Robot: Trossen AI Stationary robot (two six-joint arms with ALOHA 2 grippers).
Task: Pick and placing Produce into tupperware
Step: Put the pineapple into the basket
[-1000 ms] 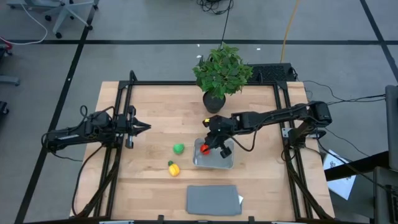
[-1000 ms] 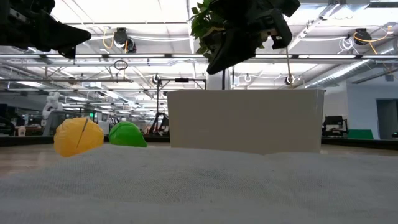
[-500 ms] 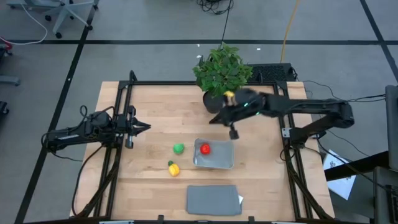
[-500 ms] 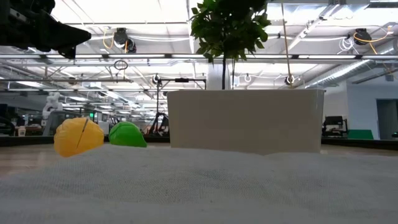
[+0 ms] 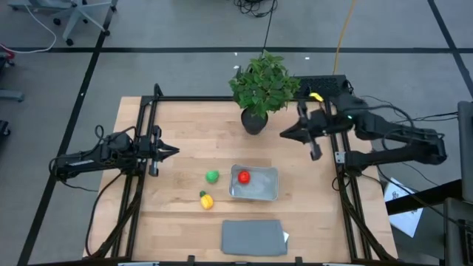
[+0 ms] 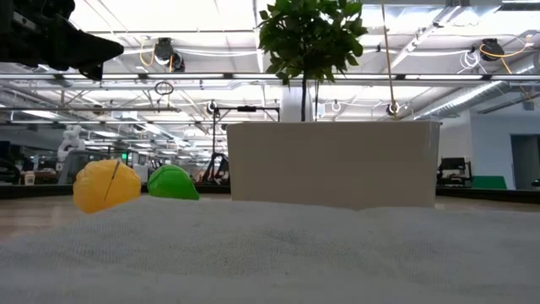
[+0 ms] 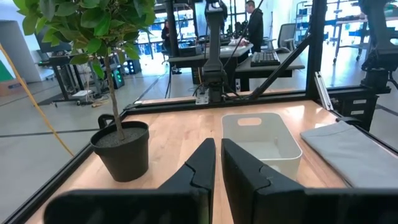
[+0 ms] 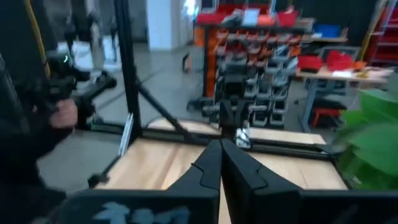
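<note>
Two grippers are in view, and neither holds anything. The right gripper [image 5: 283, 134] is closed and empty, raised beside the potted plant [image 5: 260, 89] on the side of the right arm's base, well apart from the tupperware [image 5: 255, 183]. The left gripper [image 5: 174, 151] is pinched nearly shut on nothing, waiting on the far side of the tupperware from the right gripper, near the table [image 5: 185, 118] edge.

Progress, judged from the current layout: one of three pieces is done. The red piece [image 5: 244, 176] lies inside the tupperware, at the end nearest the green piece. Two pieces are left: the green piece [image 5: 213, 176] rests on the table just beside the tupperware, and the yellow piece [image 5: 206, 199] lies near it, a little farther from the tupperware toward the grey mat [image 5: 253, 238].

View differences: the high view shows the red piece in the container; the low view does not, since the tupperware wall [image 6: 333, 165] hides the contents, and it shows only the yellow piece [image 6: 105, 186] and green piece [image 6: 173, 182] beside that wall. The left wrist view shows the tupperware [image 7: 261, 135] interior partly, with no produce discernible
</note>
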